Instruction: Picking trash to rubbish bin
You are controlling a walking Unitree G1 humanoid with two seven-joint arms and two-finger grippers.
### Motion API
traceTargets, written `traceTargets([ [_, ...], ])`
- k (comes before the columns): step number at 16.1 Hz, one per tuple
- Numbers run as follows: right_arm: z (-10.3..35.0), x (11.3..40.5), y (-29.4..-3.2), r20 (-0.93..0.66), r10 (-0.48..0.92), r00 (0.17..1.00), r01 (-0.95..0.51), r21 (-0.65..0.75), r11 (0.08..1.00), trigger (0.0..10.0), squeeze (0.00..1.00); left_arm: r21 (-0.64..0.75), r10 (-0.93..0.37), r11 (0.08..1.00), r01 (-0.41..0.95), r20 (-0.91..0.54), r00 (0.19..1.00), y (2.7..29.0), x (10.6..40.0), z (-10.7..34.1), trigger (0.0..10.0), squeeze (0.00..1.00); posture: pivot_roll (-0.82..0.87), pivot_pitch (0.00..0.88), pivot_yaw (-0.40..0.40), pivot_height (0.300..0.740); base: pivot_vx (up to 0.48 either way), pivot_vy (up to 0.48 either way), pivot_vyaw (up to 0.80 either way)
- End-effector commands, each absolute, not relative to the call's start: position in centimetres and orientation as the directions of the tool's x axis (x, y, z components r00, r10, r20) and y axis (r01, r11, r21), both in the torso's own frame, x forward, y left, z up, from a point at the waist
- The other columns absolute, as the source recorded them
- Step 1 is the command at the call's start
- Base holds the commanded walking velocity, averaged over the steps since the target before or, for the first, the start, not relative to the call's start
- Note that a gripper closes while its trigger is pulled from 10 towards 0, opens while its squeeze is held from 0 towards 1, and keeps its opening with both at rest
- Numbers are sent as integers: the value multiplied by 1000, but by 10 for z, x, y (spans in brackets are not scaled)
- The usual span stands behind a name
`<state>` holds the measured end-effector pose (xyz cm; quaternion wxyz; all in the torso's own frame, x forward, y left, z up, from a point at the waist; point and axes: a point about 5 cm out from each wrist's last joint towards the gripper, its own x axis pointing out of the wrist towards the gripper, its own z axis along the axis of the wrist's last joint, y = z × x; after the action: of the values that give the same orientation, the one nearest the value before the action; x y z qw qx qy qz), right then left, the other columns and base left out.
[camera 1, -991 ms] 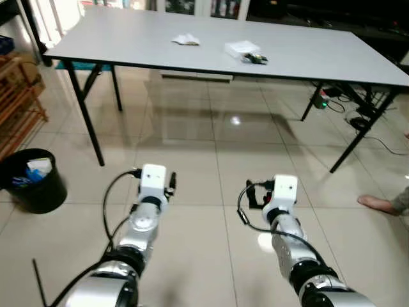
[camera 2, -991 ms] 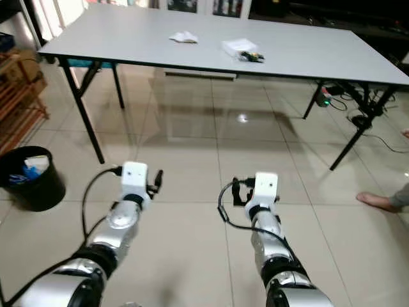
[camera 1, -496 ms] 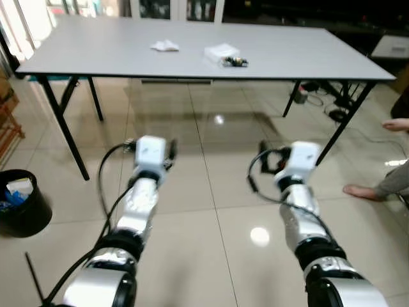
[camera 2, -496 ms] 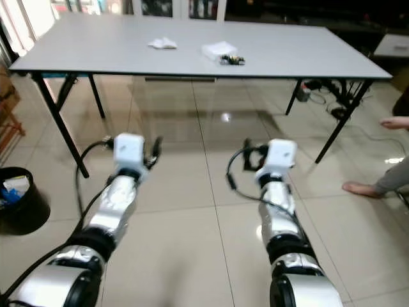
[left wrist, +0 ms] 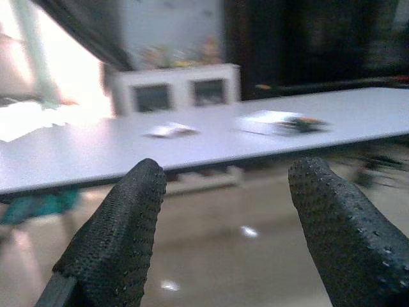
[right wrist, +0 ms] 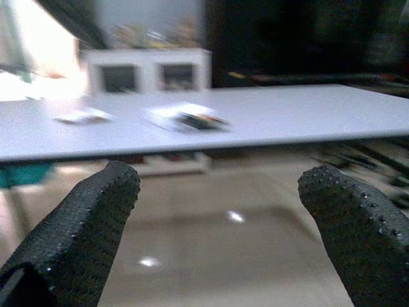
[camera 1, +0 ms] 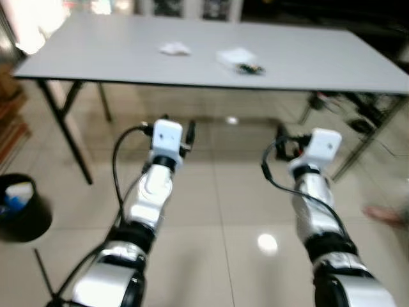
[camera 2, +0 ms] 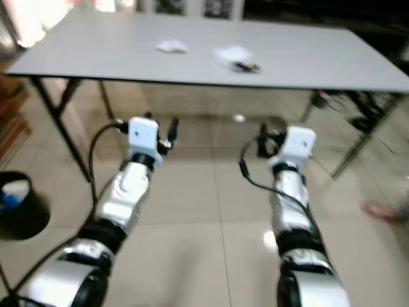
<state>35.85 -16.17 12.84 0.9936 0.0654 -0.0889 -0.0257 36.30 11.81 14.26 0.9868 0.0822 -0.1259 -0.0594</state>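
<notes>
A crumpled white paper [camera 1: 174,48] and a clear wrapper with dark bits [camera 1: 239,59] lie on a long grey table [camera 1: 102,64]. The same paper [left wrist: 167,130] and wrapper [right wrist: 185,118] lie on the tabletop ahead of the fingers in the wrist views. My left gripper [left wrist: 223,173] is open and empty, held in front of the table's near edge and a little above its height. My right gripper [right wrist: 220,176] is likewise open and empty, beside it. A black rubbish bin [camera 1: 22,208] with trash inside stands on the floor at the left.
Black table legs [camera 1: 64,131] slant down at the left, and more at the right. Cables [camera 1: 358,118] lie under the table's right end. A person's foot [camera 1: 383,214] rests on the tiles at the right. A white cabinet [left wrist: 172,89] stands behind the table.
The camera has shifted and the picture is blurred. Both arms have risen and reached forward toward the table's near edge. Both grippers stay open.
</notes>
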Motion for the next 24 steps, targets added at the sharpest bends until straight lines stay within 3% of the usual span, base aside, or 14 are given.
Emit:
traceTargets([
  [1,128,358,-150,167,-29,986,5,142,990,10000,0,176,-109,982,70,223,969,129,364,141,10000,0,-24,0,-80,740,480,0,0],
  [24,134,362,-138,155,11,988,-35,152,988,10000,0,170,-125,982,84,246,961,121,372,160,10000,0,-55,43,-79,740,480,0,0],
])
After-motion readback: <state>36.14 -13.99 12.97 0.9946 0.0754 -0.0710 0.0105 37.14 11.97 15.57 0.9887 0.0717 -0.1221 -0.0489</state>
